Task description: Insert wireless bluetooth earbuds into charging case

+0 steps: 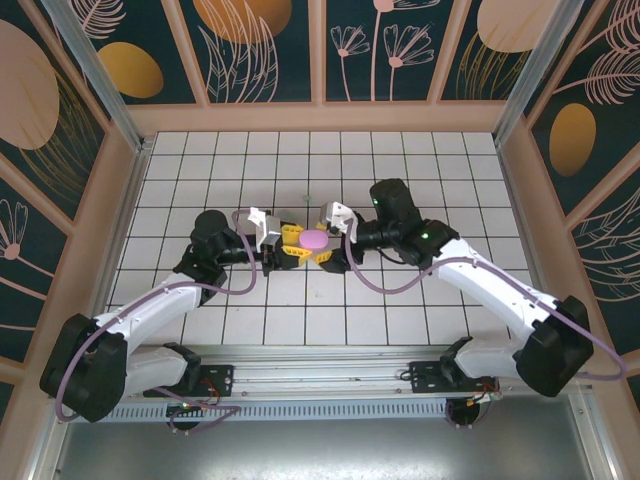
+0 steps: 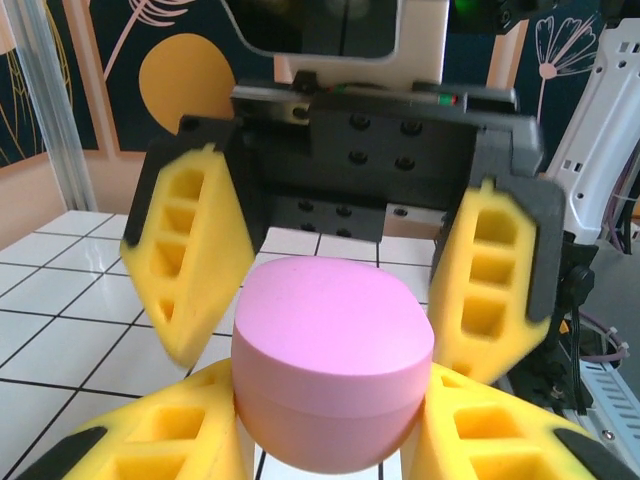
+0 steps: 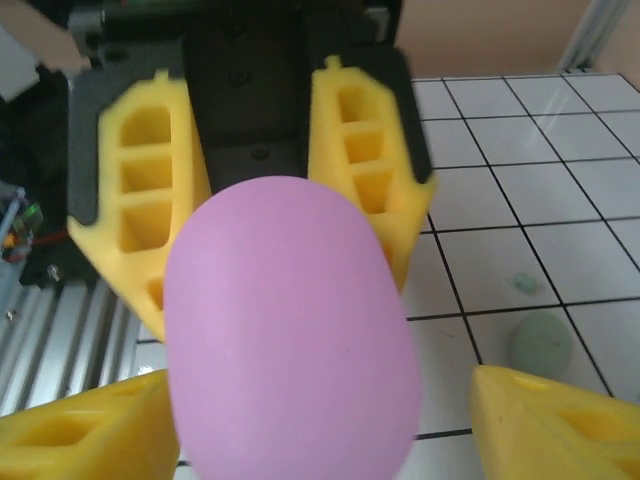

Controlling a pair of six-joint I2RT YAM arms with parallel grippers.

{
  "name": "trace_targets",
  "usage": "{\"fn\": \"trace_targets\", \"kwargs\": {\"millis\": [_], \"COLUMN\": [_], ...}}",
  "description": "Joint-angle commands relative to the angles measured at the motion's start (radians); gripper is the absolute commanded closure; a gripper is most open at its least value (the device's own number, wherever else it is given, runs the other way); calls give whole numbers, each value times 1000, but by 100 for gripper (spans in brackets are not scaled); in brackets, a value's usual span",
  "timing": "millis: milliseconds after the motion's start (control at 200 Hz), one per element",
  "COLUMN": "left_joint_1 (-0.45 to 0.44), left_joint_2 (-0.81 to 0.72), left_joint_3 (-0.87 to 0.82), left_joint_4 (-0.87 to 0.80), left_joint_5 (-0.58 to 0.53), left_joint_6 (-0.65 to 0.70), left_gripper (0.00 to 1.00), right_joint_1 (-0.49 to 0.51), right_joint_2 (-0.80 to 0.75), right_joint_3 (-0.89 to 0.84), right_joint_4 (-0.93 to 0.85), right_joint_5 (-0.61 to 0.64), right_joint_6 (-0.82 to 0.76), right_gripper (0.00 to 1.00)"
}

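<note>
The pink case (image 1: 313, 241) is held above the middle of the tiled surface (image 1: 200, 160), about midway between its left and right edges. Its lid is seen to be closed. The two arms are brought together over it from opposite sides.

The left gripper (image 1: 295, 245) is closed on the case. In the left wrist view its yellow fingers (image 2: 170, 440) are pressed against both lower sides of the case, which is carried clear of the tiles.

The right gripper (image 1: 331, 243) is spread open around the same case. In the left wrist view its fingers (image 2: 495, 280) are seen facing the camera, one at each side of the lid, and the finger on the left of that view is blurred. In the right wrist view its own fingertips (image 3: 560, 420) are set wide apart at the bottom. A clear gap is left between the right-hand fingertip and the case, and the other is just beside the case. Whether it is touched there cannot be told.

One pale mint earbud (image 3: 540, 343) is seen, blurred, lying on the surface on the far-edge side of the case, apart from both grippers. A smaller mint speck (image 3: 522, 284) is found just beyond it, too small for its nature to be told.
</note>
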Motion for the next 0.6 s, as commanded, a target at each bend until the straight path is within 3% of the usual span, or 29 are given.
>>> {"fn": "trace_targets", "kwargs": {"millis": [0, 140, 596], "left_joint_1": [-5, -5, -6], "left_joint_2": [-37, -37, -21], "left_joint_3": [-20, -15, -3], "left_joint_4": [-9, -15, -15], "left_joint_5": [-6, 2, 17], "left_joint_6": [42, 45, 40], "left_gripper": [83, 83, 83], "right_joint_1": [-27, -41, -34], "right_joint_2": [-111, -157, -65], "right_joint_3": [-63, -99, -42], "right_joint_4": [124, 167, 142], "right_joint_5": [-16, 9, -58], "right_joint_6": [85, 106, 91], "right_gripper": [22, 22, 21]}}
